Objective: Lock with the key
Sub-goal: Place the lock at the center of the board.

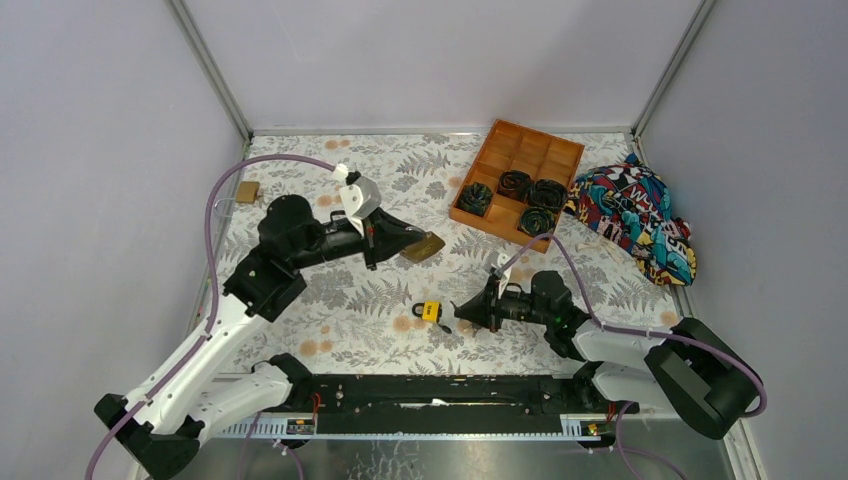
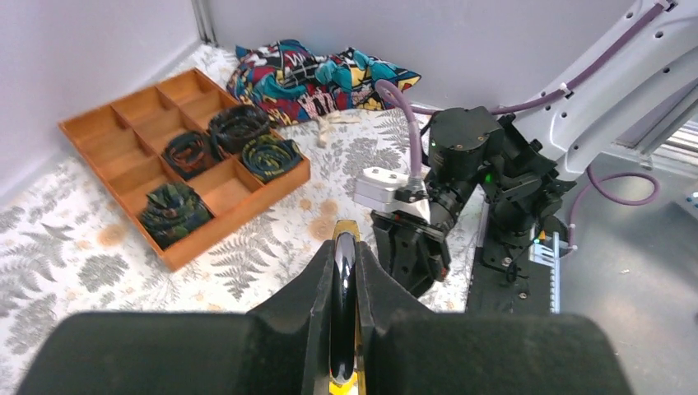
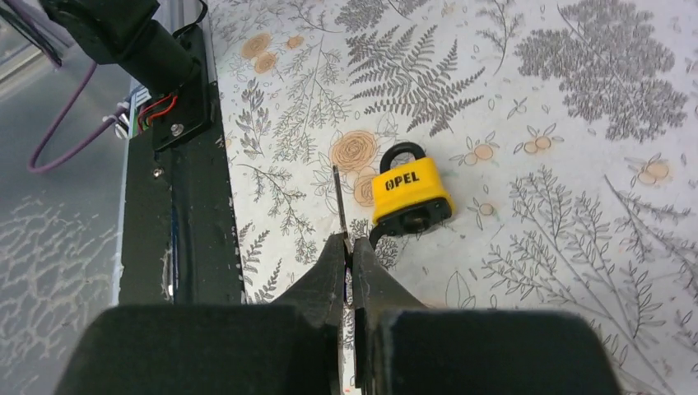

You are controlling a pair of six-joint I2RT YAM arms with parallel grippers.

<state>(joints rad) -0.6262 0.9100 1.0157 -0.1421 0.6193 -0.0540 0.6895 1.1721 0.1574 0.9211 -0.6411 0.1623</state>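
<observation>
Fern-print tablecloth (image 1: 340, 300) bears yellow padlock (image 3: 410, 196); right hand (image 3: 347, 244) pinches key (image 3: 338, 202), left hand (image 2: 346, 257) clamps brass object (image 1: 425, 247).

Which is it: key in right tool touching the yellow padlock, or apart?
Apart. Right wrist view: the key sticks out of the shut right tool with patterned cloth showing between its blade and the yellow padlock.

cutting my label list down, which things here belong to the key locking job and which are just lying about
Job:
yellow OPEL padlock
key, held in the right end effector

Lying about:
wooden tray with dark rolls
patterned cloth
brass padlock at the far left
brass-coloured item in the left end effector, role unclear
</observation>
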